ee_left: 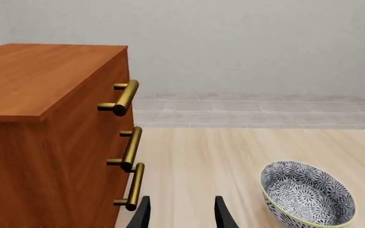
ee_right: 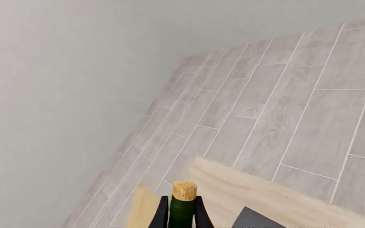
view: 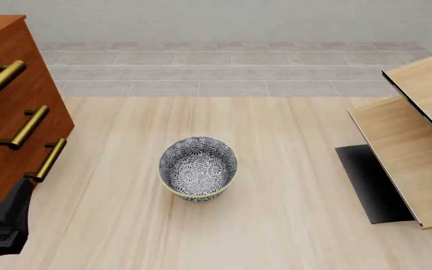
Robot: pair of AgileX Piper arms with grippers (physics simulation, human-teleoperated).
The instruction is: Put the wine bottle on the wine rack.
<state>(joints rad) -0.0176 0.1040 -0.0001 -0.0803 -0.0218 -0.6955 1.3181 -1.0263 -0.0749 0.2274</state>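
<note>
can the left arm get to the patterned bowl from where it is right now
Probably yes. The left gripper sits open beside the drawer cabinet, and the bowl stands a little ahead and to its right on bare table, with nothing between them.

Pale wood-grain table point(view: 291, 169) with lengthwise plank lines. Beyond its far edge, grey tiled floor point(view: 231, 67) in long staggered planks, meeting a plain light-grey wall point(view: 224, 19). Reddish-brown drawer cabinet point(view: 9, 112) at the table's left, with three brass bar handles point(view: 27, 127). Even, diffuse lighting; soft shadows only.
</note>
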